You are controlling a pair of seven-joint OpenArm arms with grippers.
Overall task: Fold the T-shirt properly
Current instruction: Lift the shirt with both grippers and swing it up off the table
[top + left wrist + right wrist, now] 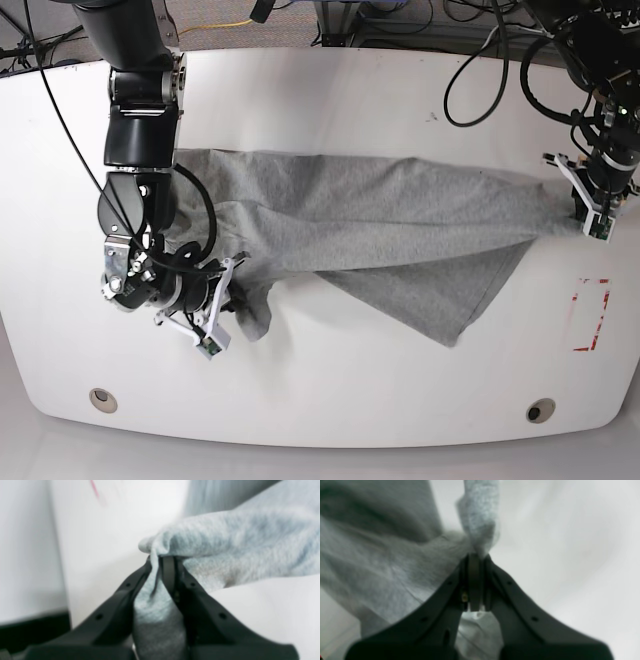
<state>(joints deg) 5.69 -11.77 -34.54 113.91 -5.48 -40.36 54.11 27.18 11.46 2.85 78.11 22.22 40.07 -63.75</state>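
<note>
Base view shows the T-shirt stretched across the white table, bunched and twisted, with no neat fold made yet; spreading and folding both appear left to do. The left gripper pinches one end near the table's edge, jaws clamped on cloth. The right gripper, arm bent low, is likewise closed on fabric.

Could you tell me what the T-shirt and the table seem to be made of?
T-shirt: soft heathered grey knit, probably cotton jersey; it looks fuzzy up close, drapes and wrinkles.
Table: smooth white hard surface with a faint sheen, perhaps laminate or painted board; the look leaves it open.
</note>
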